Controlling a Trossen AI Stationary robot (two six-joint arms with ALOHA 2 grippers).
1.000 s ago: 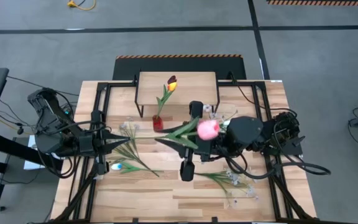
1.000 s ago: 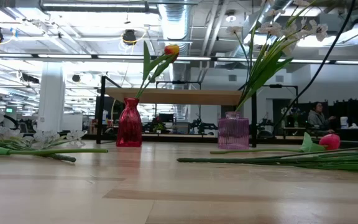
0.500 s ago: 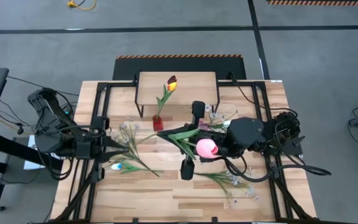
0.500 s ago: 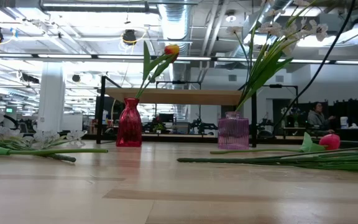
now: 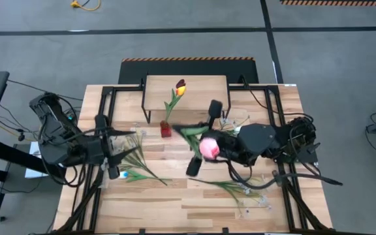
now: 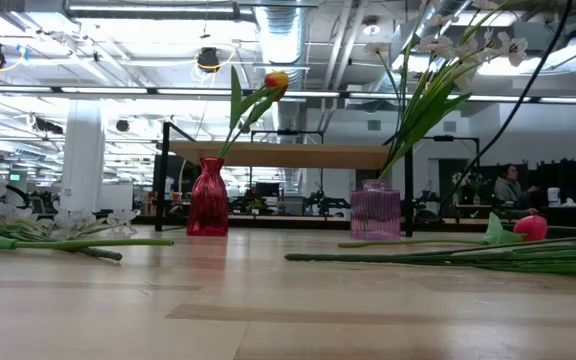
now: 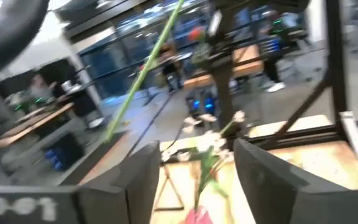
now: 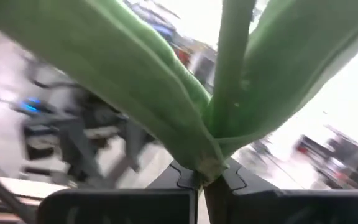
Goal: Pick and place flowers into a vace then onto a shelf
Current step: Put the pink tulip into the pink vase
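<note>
While the right gripper [image 8: 205, 180] pinches a pink tulip's [image 5: 207, 146] stem, the left gripper [image 7: 194, 177] apparently stands open, empty.

**Table and what rests on it**

The slatted wooden table [image 5: 175, 196] carries the shelf [image 5: 187, 88] at its far edge, a red vase [image 6: 207, 197] and a pink vase [image 6: 375, 210] just before it, and loose flowers [image 5: 136, 166] near the left edge and the near right corner.

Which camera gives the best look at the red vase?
The low view: the red vase stands in full side profile, holding one tulip. The high view shows it only as a small red spot; the wrist views do not clearly show it.
</note>
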